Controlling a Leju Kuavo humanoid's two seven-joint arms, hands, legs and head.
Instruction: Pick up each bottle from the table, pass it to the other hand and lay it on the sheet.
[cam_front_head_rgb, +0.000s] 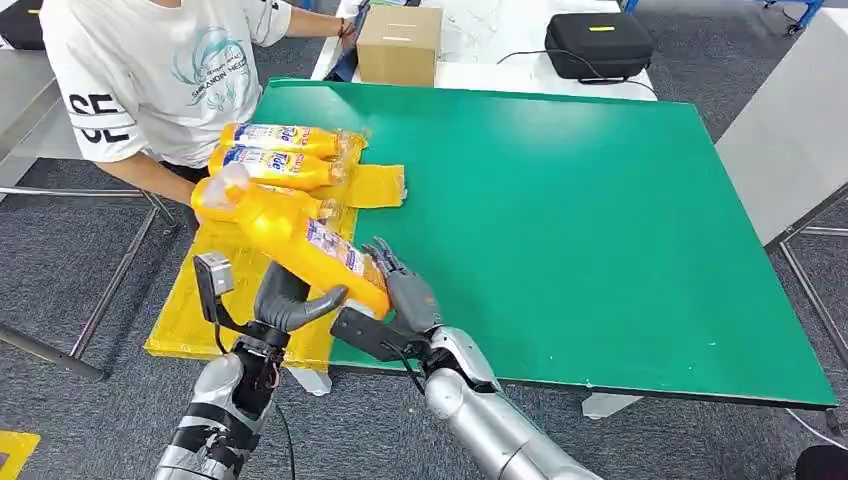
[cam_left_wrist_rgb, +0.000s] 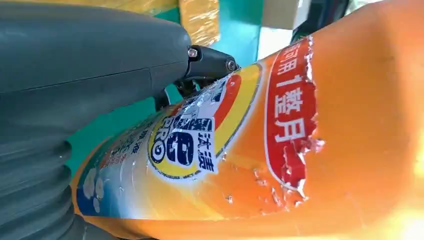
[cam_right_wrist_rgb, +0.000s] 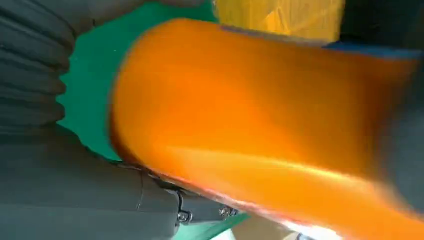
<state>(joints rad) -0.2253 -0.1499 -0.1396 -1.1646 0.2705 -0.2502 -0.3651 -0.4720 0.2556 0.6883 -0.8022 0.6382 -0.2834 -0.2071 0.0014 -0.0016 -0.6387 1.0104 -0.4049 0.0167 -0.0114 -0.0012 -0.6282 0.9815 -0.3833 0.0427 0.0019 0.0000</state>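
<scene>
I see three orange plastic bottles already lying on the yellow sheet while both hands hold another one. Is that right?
Not quite: the head view shows three orange plastic bottles lying on the yellow sheet, but only the left hand holds another one.

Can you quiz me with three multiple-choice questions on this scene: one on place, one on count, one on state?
1. Where does the crinkled yellow plastic sheet lie?
A. the green table's left edge
B. its right edge
C. the floor

2. How many orange bottles lie on it?
A. none
B. three
C. five

3. The fourth orange plastic bottle is:
A. standing on the table
B. held in the air
C. inside the box

Answers: 1 A, it drapes off the left side; 2 B, three lie side by side; 3 B, left hand and right hand both touch it.
</scene>
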